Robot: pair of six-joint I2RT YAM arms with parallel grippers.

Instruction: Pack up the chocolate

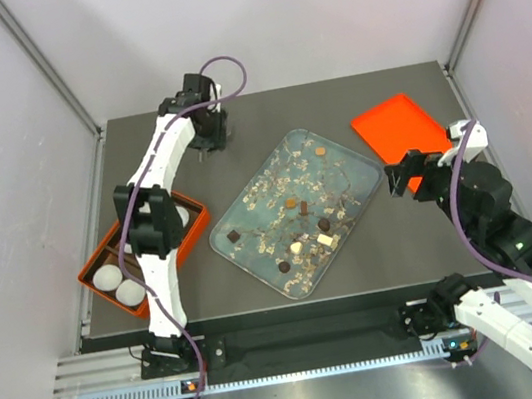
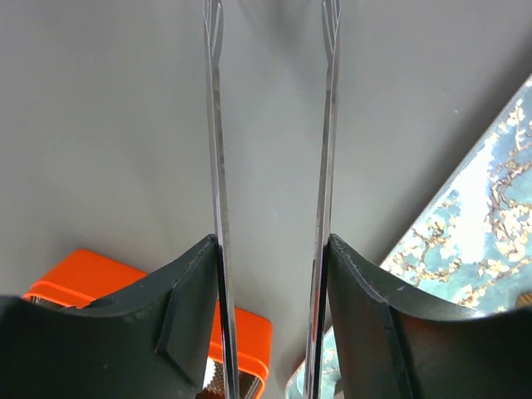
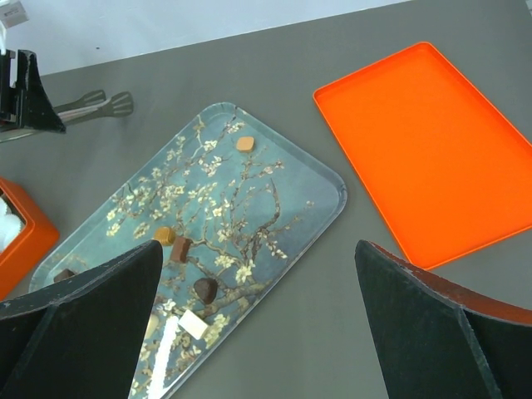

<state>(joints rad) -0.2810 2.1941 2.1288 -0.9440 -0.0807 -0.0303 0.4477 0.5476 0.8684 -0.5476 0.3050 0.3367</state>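
Right gripper point(image 3: 256, 246) fills the bottom of its wrist view: 2 black fingers point(image 3: 91, 307) spread wide, nothing between them, hovering above the table point(image 1: 377, 263) by the near right edge of the blossom-print tray point(image 3: 291, 179). Flat orange tray point(image 3: 432, 150) lies just right of the print tray, not touching it.

Left gripper point(image 2: 273, 241) is at the far left of the table, closed partway on metal tongs point(image 2: 218, 166); each finger presses 1 tong arm from outside. Tong arms stand apart and point out over the grey table, off the print tray's far left corner.

Chocolate point(image 1: 304, 211) all sits on the print tray, loose on the pale printed blossoms. About 8 pieces show from the top view: 1 caramel near the far end, a cluster of brown and dark ones mid-tray, 2 cream ones toward the near edge, 1 dark at the left edge.

Orange box point(image 1: 111, 246) is at the table's left edge, partly under the left arm, with white paper cups point(image 1: 107, 277) inside. No chocolate visible in it.
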